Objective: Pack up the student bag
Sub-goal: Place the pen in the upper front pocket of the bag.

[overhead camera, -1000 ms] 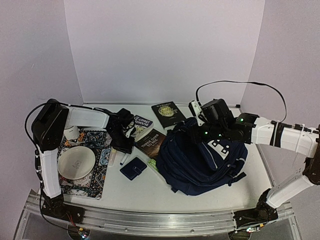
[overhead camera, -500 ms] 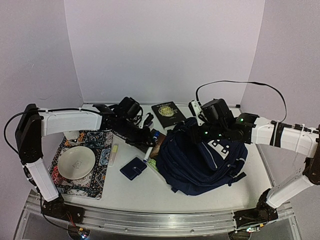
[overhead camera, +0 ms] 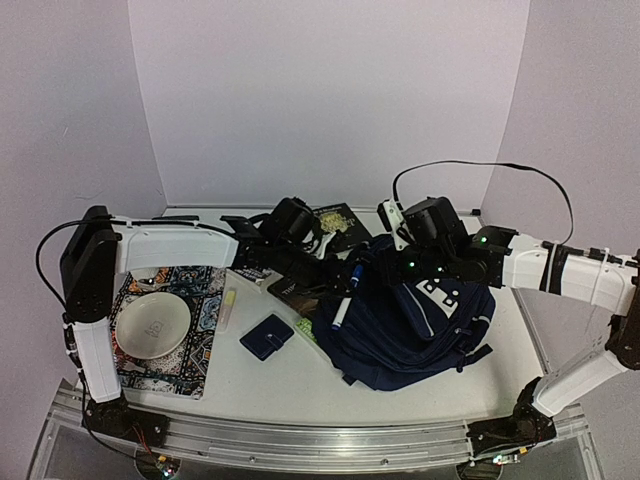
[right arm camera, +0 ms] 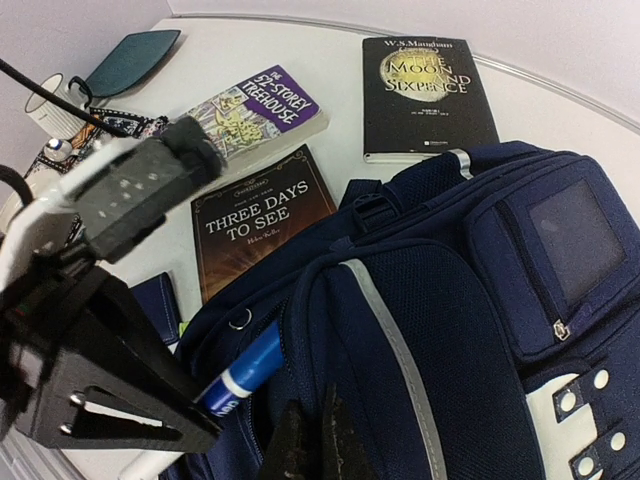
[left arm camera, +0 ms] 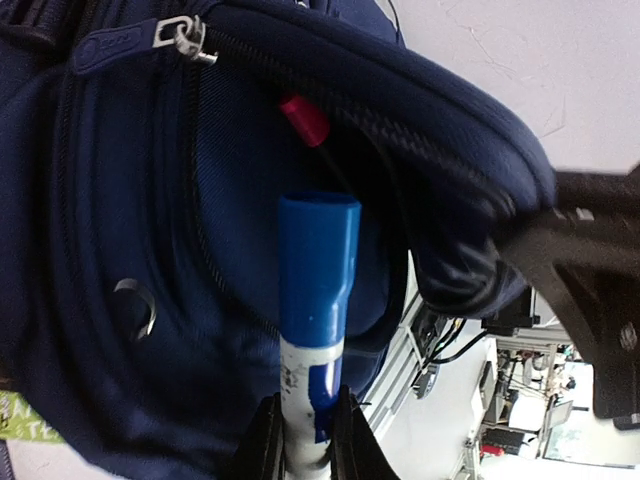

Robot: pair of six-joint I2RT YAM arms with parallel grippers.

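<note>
The navy student bag (overhead camera: 420,325) lies at the table's right, its opening facing left. My left gripper (overhead camera: 338,283) is shut on a white marker with a blue cap (overhead camera: 344,300) and holds it at the bag's mouth. In the left wrist view the gripper (left arm camera: 300,425) pinches the marker (left arm camera: 318,260), cap pointing into the bag (left arm camera: 110,220). My right gripper (overhead camera: 392,268) is shut on the bag's upper edge and holds it raised. In the right wrist view its fingertips (right arm camera: 308,425) pinch the fabric (right arm camera: 430,330), and the marker's cap (right arm camera: 245,370) enters the opening.
Three books lie left of the bag: "Three Days to See" (right arm camera: 255,215), "52-Storey Treehouse" (right arm camera: 250,110) and "Moon and Sixpence" (right arm camera: 428,90). A navy wallet (overhead camera: 266,336), a yellow highlighter (overhead camera: 229,305) and a plate (overhead camera: 150,325) on a patterned mat (overhead camera: 198,345) are at left. A teal pouch (right arm camera: 130,60) is far left.
My left arm has swung right from beside the mat, carrying the marker over the books to the bag's opening. The right arm and bag have not moved.
</note>
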